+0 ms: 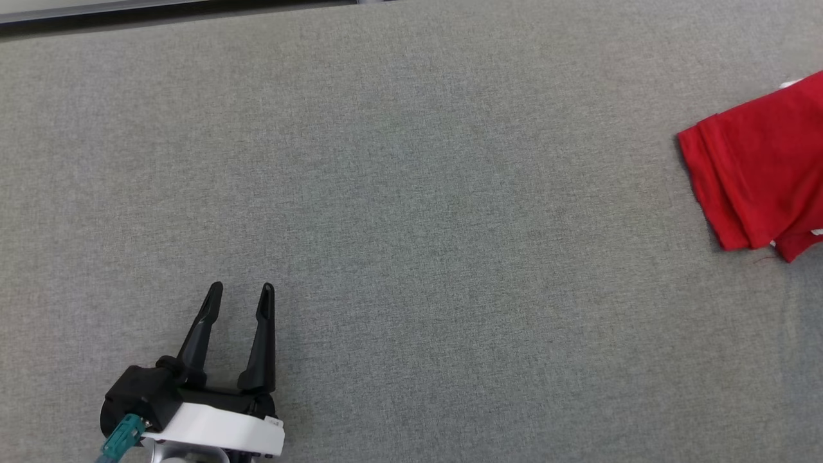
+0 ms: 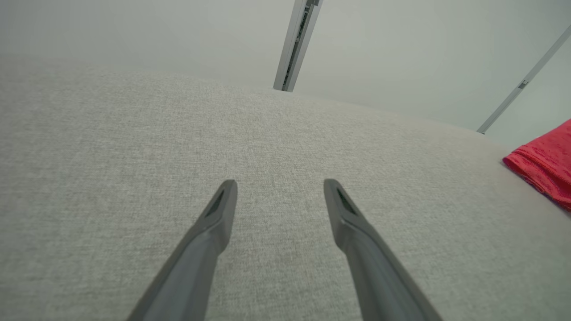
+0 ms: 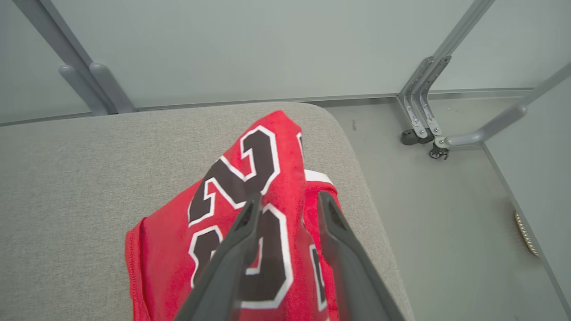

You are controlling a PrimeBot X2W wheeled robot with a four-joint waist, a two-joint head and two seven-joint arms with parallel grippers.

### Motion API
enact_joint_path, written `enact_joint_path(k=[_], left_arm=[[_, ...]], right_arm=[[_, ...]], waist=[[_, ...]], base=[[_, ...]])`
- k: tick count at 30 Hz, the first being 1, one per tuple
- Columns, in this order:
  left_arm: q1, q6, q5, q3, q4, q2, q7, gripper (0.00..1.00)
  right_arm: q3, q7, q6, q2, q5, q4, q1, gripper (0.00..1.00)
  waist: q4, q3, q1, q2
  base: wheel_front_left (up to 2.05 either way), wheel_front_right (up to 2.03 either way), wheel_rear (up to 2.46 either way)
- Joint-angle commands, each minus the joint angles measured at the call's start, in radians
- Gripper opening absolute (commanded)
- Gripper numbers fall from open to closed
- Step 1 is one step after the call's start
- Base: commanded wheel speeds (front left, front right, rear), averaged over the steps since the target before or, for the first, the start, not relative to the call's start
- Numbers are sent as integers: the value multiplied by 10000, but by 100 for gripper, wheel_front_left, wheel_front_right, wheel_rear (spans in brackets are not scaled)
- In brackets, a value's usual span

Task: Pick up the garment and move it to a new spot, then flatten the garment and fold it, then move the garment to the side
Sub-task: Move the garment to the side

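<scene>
The garment point(image 1: 762, 173) is a red jersey with black, white-edged numerals, lying folded at the far right of the grey padded table point(image 1: 411, 193). In the right wrist view the garment point(image 3: 267, 178) rests close to the table's rounded corner, one fold humped up. My right gripper point(image 3: 290, 198) moves well above it, its fingers apart, and red cloth shows through the gap between them. My left gripper point(image 1: 241, 292) stands open at the lower left, far from the garment, with nothing between its fingers. From the left wrist, my left gripper point(image 2: 281, 185) points across bare cloth and the garment's edge point(image 2: 544, 165) shows at the right.
The table's right edge point(image 3: 370, 214) drops to a grey floor point(image 3: 446, 232). Metal frame posts point(image 3: 421, 102) and pale wall panels stand beyond it. A dark gap runs along the table's far edge point(image 1: 180, 16).
</scene>
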Motion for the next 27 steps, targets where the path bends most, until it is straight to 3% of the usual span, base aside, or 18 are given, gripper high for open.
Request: enact_joint_path(k=[1,4,12,18,23,27], left_arm=[[11,-33,18,7,19,35,-44,100],[138,-18,-139,-24,71,34,-44,100],[836,260,-715,103,236,38,-45,100],[1714,648,-936,259,341,38,-44,100],[2257,1073,-473,498,164,31,-44,100],[2490,1011,-258,765,306,32,-42,100]], right_arm=[[-14,-130,1,-30,-413,76,56,100],[93,-610,1,-350,-1408,-66,411,100],[65,-3423,-1,295,-1989,-1562,2180,100],[107,-5772,-1,2123,-2897,-2158,4472,100],[341,-7594,-1,3819,-3692,-2067,6165,100],[253,-8874,-1,4769,-4480,-1587,7148,100]], waist=[[21,-113,0,0],[68,-386,0,0],[218,-1861,0,0],[277,-3296,0,0],[335,-3863,0,0],[441,-4093,0,0]], base=[[0,0,0],[0,0,0],[0,0,0],[0,0,0],[0,0,0],[0,0,0]])
